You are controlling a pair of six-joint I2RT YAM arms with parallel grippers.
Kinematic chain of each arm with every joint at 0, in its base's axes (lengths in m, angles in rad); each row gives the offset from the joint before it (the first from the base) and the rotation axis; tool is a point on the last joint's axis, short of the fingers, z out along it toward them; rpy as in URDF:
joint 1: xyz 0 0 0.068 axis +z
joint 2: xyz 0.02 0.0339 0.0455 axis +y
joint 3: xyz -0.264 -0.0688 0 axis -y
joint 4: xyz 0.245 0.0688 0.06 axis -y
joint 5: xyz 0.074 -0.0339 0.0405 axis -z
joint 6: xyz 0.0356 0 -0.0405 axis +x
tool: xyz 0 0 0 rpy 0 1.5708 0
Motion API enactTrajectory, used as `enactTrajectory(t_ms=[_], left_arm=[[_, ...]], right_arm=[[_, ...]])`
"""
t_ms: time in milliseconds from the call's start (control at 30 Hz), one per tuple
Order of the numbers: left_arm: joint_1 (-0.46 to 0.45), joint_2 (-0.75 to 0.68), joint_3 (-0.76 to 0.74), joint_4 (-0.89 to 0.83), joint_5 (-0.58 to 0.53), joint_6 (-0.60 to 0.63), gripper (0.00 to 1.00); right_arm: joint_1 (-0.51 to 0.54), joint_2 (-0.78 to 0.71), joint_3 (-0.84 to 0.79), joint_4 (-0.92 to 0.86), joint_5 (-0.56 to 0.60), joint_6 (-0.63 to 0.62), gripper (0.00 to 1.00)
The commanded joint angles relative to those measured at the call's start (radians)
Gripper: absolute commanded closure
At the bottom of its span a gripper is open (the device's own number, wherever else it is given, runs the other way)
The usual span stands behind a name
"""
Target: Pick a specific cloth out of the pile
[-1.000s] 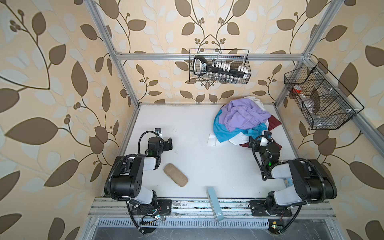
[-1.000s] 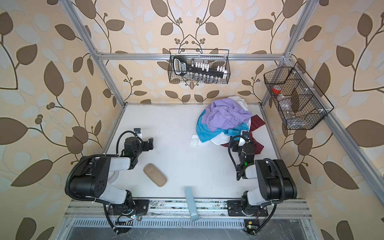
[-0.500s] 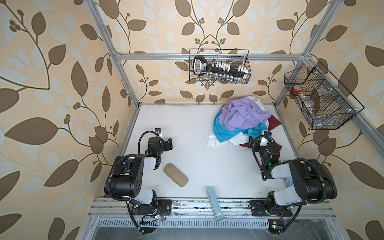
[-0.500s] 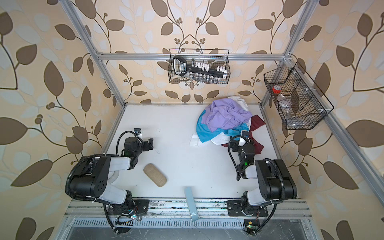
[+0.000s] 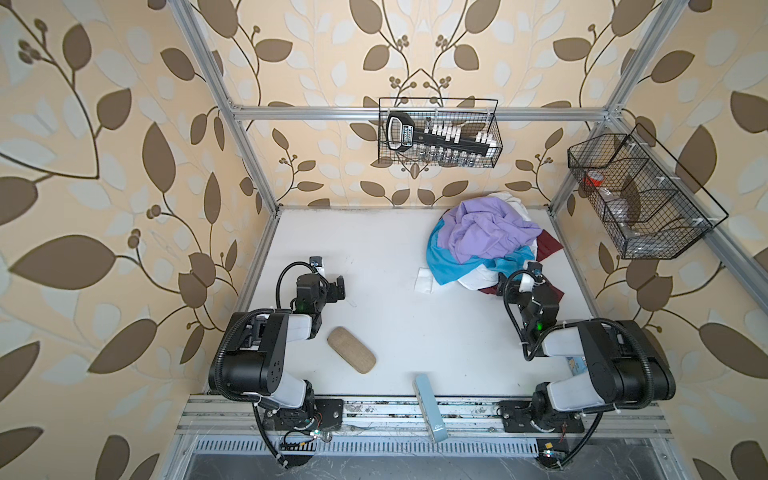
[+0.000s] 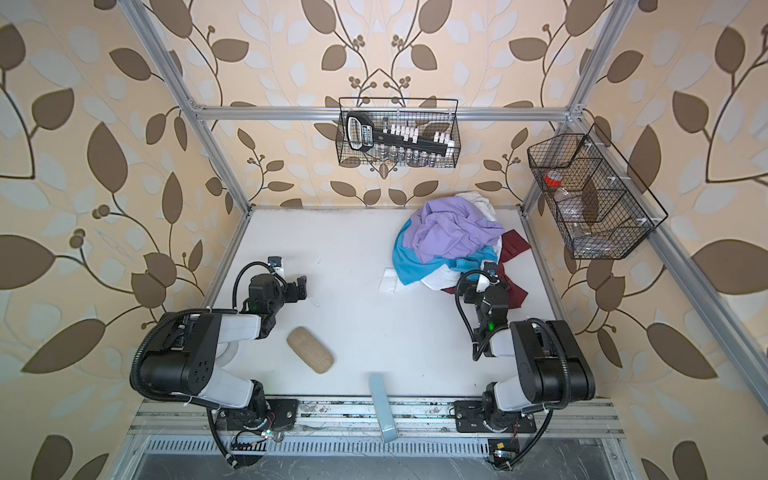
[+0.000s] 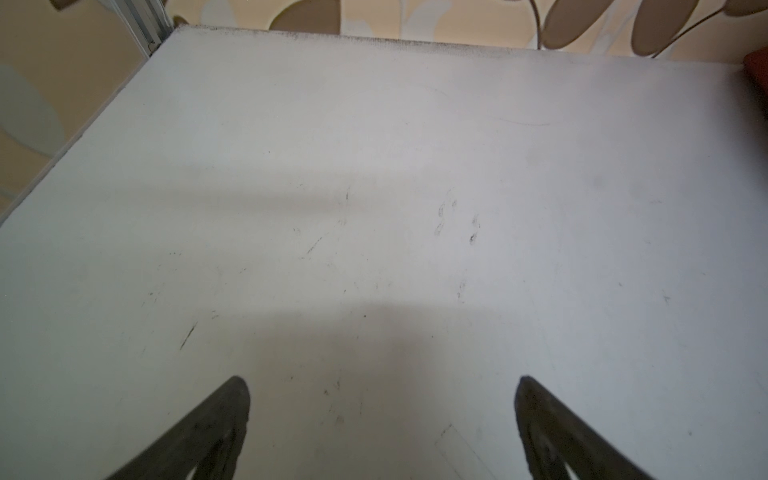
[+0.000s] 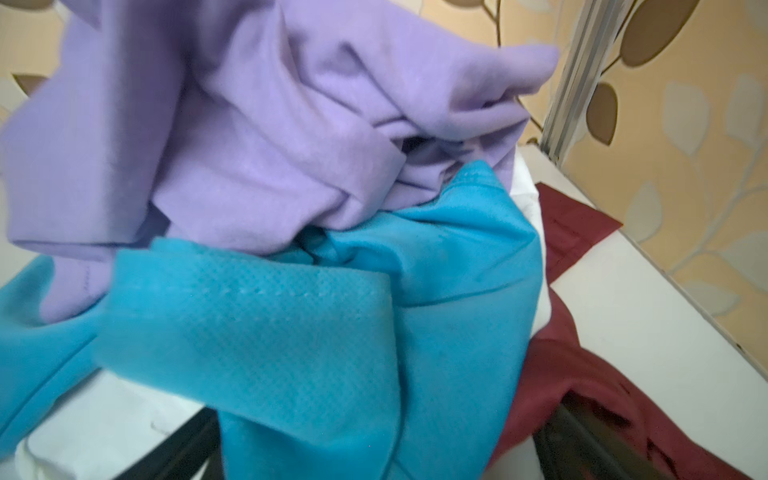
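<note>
While both arms rest low over the white table [image 5: 395,332], the pile [image 5: 490,249] lies toward 1 o'clock of the tabletop in both top views, near the back corner post. A lilac garment [image 5: 486,235] crowns it, and the cloth [image 5: 446,266], turquoise-blue, spreads from under the lilac on the heap's 7 o'clock side, with a white garment [image 5: 478,283] beneath it and a maroon garment [image 5: 548,245] poking out toward 3 and 5 o'clock. The right gripper [image 8: 382,419] is at the heap's 5 o'clock edge, released, its jaws spread wide; in the right wrist view a turquoise fold hangs in the gap between the two dark fingers [image 8: 178,449], and nothing is clamped. The left gripper [image 7: 380,386] is at 9 o'clock of the table, well apart from the garments, likewise spread open over bare surface. A tan oblong case [image 5: 351,350] lies toward 7 o'clock and a pale blue box [image 5: 430,409] at 6 o'clock on the near edge
</note>
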Motion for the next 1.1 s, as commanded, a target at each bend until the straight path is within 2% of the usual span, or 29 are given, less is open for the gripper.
enactTrajectory(t_ms=[0, 133, 233, 367, 467, 567, 667, 867, 967, 1067], left_arm=[[-0.002, -0.131, 0.070, -0.164, -0.067, -0.041, 0.01], [-0.002, -0.268, 0.044, -0.222, -0.051, -0.076, 0.01], [-0.002, -0.390, 0.052, -0.313, 0.025, -0.099, 0.01], [-0.002, -0.528, 0.116, -0.504, 0.186, -0.141, 0.01], [-0.009, -0.594, 0.127, -0.540, 0.340, -0.200, 0.01], [-0.049, -0.619, 0.133, -0.540, 0.463, -0.219, 0.01], [-0.116, -0.605, 0.160, -0.560, 0.573, -0.181, 0.01], [-0.205, -0.551, 0.213, -0.600, 0.835, -0.096, 0.01], [-0.228, -0.550, 0.213, -0.603, 0.895, -0.073, 0.01], [-0.243, -0.555, 0.214, -0.605, 0.922, -0.058, 0.01]], right_arm=[[0.026, -0.075, 0.110, -0.238, 0.058, -0.005, 0.00], [0.035, -0.133, 0.160, -0.406, 0.067, 0.011, 0.00], [0.037, -0.177, 0.228, -0.583, 0.051, 0.036, 0.01], [0.038, -0.229, 0.340, -0.852, 0.039, 0.076, 0.00], [0.041, -0.282, 0.400, -0.986, 0.013, 0.087, 0.00], [0.042, -0.347, 0.420, -1.054, -0.036, 0.097, 0.00], [0.046, -0.398, 0.428, -1.087, -0.065, 0.115, 0.00], [0.060, -0.379, 0.484, -1.177, -0.129, 0.144, 0.01], [0.062, -0.339, 0.496, -1.197, -0.129, 0.140, 0.02], [0.061, -0.299, 0.496, -1.192, -0.131, 0.143, 0.09]])
